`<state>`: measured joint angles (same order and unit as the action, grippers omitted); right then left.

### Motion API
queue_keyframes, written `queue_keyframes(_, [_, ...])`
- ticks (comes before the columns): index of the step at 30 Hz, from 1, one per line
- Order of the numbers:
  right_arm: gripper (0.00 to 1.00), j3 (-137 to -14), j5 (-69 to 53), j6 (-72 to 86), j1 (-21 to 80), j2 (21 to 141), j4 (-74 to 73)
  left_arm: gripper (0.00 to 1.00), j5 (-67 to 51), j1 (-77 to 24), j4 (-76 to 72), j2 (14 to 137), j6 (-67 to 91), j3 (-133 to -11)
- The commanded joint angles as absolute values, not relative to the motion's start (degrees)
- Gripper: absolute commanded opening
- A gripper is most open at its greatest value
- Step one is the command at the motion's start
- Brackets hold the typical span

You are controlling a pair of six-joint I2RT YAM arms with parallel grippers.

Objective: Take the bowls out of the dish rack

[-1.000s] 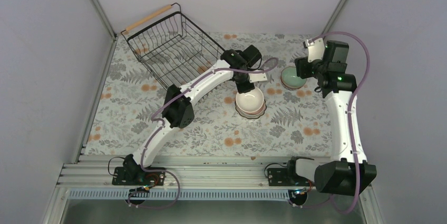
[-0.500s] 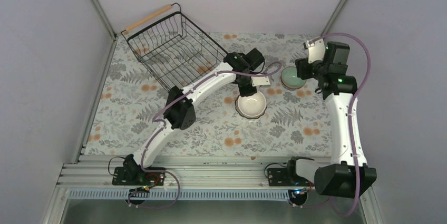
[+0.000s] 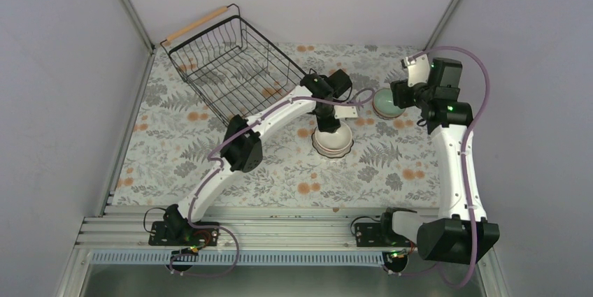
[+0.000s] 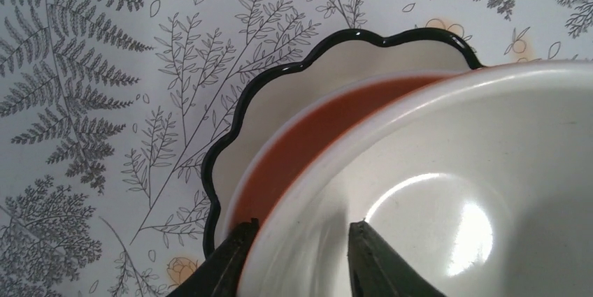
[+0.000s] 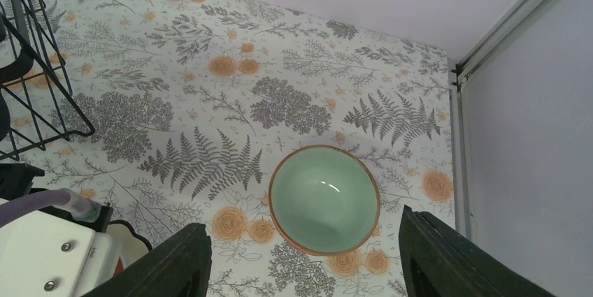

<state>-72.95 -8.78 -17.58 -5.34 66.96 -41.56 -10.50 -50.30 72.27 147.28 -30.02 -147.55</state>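
From above, the rack (image 3: 234,66) stands askew at the far left of the tabletop (image 3: 280,178). To its right, mid-tabletop, the left hand (image 3: 329,128) reaches down into a stack (image 3: 334,146) of bowls. Further right, the right hand (image 3: 404,94) hovers beside the green bowl (image 3: 386,105), which stands alone near the far right corner.

At the left wrist, the white bowl (image 4: 454,192) sits nested in the orange bowl (image 4: 308,143), and that one in the scalloped bowl (image 4: 280,94) with its dark edge, all on the tabletop. The fingers (image 4: 227,265) straddle the white bowl's near rim, one outside and one inside. They are opening and stand loose.

At the right wrist, the green bowl sits upright below the wide-spread, empty fingers (image 5: 433,255). A corner of the rack shows at the left edge.
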Motion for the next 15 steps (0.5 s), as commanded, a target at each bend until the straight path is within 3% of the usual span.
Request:
queue_keyframes(1, [0.66, -72.16, -9.23, -18.11, -5.71, 65.72, -40.79, 0.37, -7.03, -50.70, 73.93, 145.89, -31.37, -150.08])
queue_keyframes(6, [0.66, -72.67, -8.62, -18.30, -5.78, 65.79, -40.95, 0.82, -3.07, -51.01, 74.53, 140.97, -30.67, -151.10])
queue_keyframes(9, [0.66, -72.94, -9.04, -18.12, -5.74, 65.91, -41.11, 0.98, -3.10, -51.25, 74.40, 136.60, -30.10, -149.77])
queue_keyframes(15, [0.66, -73.63, -9.45, -17.60, -5.79, 66.35, -41.52, 1.00, -5.52, -51.86, 75.87, 130.44, -29.41, -148.60])
